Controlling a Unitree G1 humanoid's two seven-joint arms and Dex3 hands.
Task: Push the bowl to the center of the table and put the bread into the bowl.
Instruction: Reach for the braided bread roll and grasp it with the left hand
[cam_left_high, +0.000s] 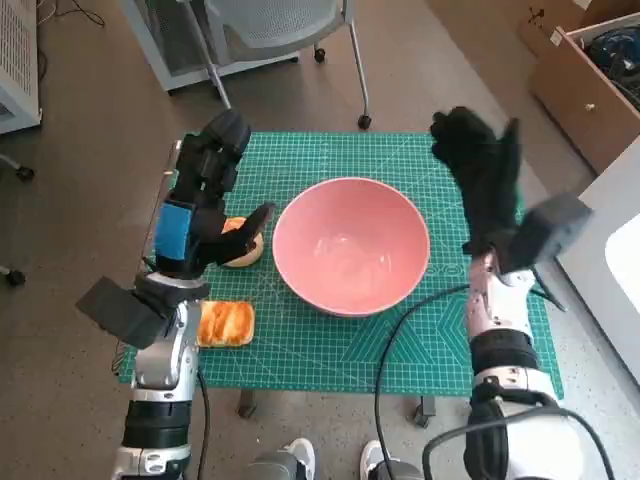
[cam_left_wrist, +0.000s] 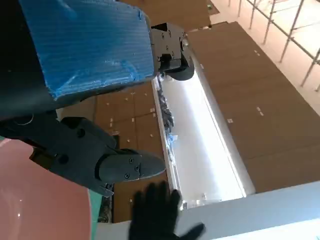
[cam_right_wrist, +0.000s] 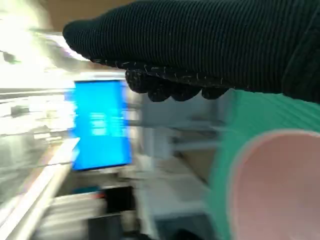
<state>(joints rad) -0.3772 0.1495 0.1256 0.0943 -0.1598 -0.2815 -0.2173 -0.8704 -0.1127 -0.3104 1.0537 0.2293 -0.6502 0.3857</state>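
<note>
A large pink bowl stands empty near the middle of the green cutting mat; its rim also shows in the left wrist view and the right wrist view. A round bun lies just left of the bowl, partly hidden by my left hand, which hovers over it with fingers apart and holds nothing. A flat golden bread piece lies at the mat's near-left edge. My right hand is raised beside the bowl's right side, fingers spread, empty.
A chair's legs and casters stand beyond the table's far edge. A wooden cabinet is at the far right and a white surface to the right. Shoes show below the near edge.
</note>
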